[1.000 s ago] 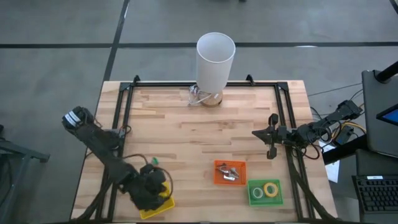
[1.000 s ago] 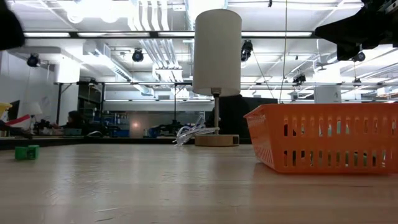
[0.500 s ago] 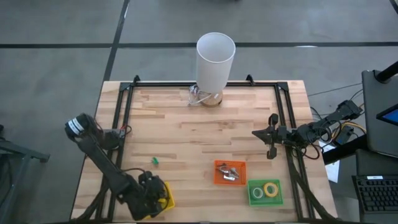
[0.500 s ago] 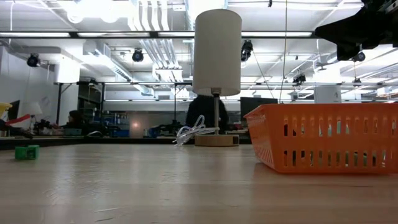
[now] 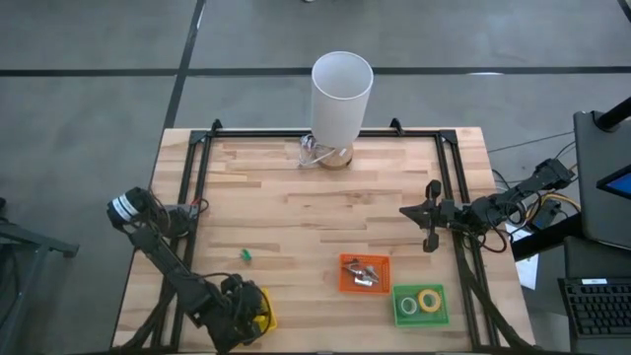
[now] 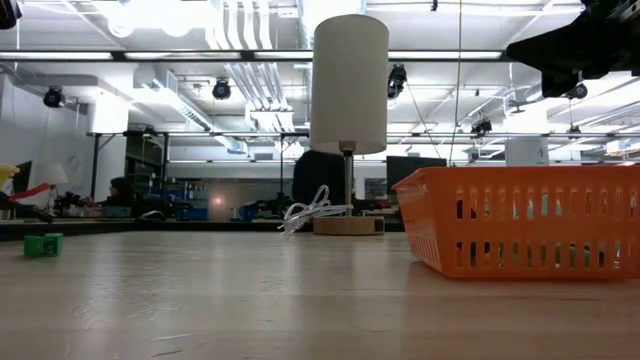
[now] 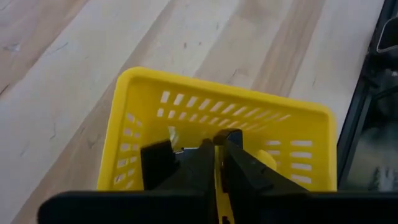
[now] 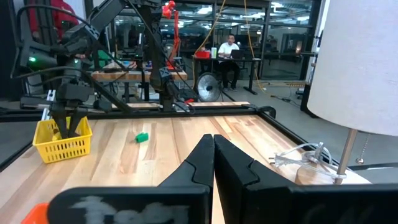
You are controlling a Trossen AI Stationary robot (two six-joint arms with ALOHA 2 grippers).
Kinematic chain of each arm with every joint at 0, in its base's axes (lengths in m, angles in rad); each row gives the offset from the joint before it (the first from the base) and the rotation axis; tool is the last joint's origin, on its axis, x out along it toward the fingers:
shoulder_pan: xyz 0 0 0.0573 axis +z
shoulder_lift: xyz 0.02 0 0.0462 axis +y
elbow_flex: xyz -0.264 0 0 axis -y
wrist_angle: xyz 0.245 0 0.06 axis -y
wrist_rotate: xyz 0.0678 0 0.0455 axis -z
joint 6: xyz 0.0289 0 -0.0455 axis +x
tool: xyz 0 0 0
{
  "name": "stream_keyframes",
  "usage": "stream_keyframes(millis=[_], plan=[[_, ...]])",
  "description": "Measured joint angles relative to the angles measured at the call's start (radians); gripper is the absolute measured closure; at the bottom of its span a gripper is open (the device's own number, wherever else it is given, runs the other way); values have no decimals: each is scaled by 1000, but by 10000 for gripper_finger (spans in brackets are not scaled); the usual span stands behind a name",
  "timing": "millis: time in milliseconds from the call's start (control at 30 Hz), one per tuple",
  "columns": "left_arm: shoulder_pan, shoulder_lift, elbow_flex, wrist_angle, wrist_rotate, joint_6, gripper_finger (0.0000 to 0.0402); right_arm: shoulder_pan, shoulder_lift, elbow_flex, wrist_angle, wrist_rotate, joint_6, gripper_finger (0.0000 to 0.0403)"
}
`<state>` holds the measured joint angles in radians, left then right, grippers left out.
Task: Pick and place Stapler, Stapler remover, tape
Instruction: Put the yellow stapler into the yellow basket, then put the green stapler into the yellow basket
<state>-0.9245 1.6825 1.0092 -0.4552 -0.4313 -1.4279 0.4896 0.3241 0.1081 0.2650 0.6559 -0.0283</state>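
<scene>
Left gripper point(image 5: 240, 314) hangs over the yellow basket point(image 5: 262, 314) at the near left corner of the table point(image 5: 296, 212), its fingers point(image 7: 239, 165) pressed together with only a sliver between them and nothing clamped; seen from its own wrist they point down into the yellow basket point(image 7: 149, 112), where a dark shape lies by the wall, too hidden to name; right gripper point(image 5: 432, 229) waits near the right edge of the table, raised above the wood, its fingers point(image 8: 236, 168) likewise closed together and empty; an orange basket point(image 5: 364, 273) sits near the front of the table, right of centre, with small metal pieces inside that are too small to identify; touching its near right corner stands a green basket point(image 5: 421, 305) holding tape point(image 5: 418, 302), one green roll and one yellow roll lying flat side by side; a small green block point(image 5: 245, 255) rests on the bare wood behind the yellow basket, apart from it; a white lamp point(image 5: 341, 94) stands at the far edge of the table, its cord point(image 5: 312, 153) coiled at the base; in the low view the orange basket point(image 6: 520, 220) fills the right side and the lamp point(image 6: 348, 85) rises behind it.
</scene>
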Motion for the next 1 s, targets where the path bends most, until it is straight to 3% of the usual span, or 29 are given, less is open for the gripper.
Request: stream_keyframes(millis=[467,867,1000], plan=[[2,-30,0,-7,-66,32,292,0,0,0,0,0,1,394],[6,-53,0,-40,-75,73,297,0,0,0,0,0,-1,394],[15,-95,1,-97,-166,149,306,0,0,0,0,0,-1,394]])
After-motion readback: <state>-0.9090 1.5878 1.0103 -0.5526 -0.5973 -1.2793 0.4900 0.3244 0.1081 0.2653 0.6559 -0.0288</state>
